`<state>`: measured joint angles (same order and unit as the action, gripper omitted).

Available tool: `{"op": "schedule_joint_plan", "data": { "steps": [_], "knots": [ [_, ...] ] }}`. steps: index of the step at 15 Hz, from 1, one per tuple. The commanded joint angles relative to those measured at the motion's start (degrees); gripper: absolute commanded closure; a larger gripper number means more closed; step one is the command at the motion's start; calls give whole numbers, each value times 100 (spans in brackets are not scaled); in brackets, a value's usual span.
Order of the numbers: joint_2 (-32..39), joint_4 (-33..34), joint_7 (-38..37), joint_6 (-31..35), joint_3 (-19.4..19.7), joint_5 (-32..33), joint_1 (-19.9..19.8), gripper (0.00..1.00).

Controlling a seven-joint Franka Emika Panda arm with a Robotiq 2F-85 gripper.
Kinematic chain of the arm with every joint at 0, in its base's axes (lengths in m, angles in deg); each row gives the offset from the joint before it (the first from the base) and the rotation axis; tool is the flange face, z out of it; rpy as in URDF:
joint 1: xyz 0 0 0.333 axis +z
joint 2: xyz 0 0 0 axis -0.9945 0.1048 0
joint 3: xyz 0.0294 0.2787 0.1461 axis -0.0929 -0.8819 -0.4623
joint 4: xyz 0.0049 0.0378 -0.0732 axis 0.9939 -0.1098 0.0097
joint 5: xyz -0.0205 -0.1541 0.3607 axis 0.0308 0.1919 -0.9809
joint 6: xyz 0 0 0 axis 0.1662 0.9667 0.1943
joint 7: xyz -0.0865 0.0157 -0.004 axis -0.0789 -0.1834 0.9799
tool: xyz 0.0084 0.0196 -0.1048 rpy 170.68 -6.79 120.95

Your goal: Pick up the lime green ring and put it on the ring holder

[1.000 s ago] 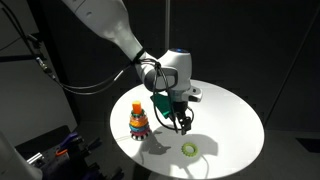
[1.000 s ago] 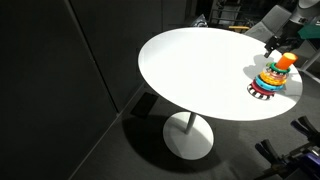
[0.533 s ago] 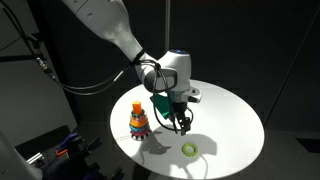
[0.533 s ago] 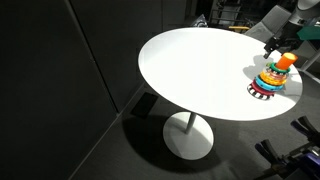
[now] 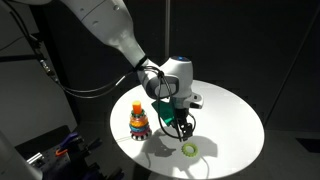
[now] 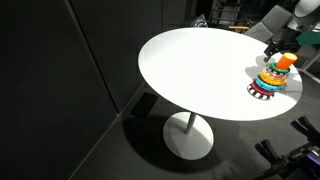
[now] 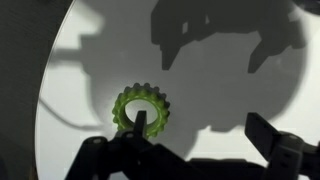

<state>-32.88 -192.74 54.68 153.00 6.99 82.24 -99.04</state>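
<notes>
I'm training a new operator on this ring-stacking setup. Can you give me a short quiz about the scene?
1. True or false: the green ring is already on the stacking toy.
2. The claw is: A) open, B) shut on the ring, C) out of view.
3. Fill in: the ring lies flat on the white ____.
Key: 1 false; 2 A; 3 table.

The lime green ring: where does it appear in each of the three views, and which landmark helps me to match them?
Exterior view: the lime green ring lies near the white table's lower edge, right of the ring holder.
Exterior view: mostly hidden behind the ring holder, which stands at the right.
Wrist view: the ring is left of centre, on the white table.
Shared landmark: the white table.
</notes>
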Motion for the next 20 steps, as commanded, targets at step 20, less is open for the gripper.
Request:
{"op": "schedule_joint_plan", "data": {
  "steps": [20],
  "knots": [
    [1132, 952, 317, 226, -128, 16, -260, 29]
  ]
}}
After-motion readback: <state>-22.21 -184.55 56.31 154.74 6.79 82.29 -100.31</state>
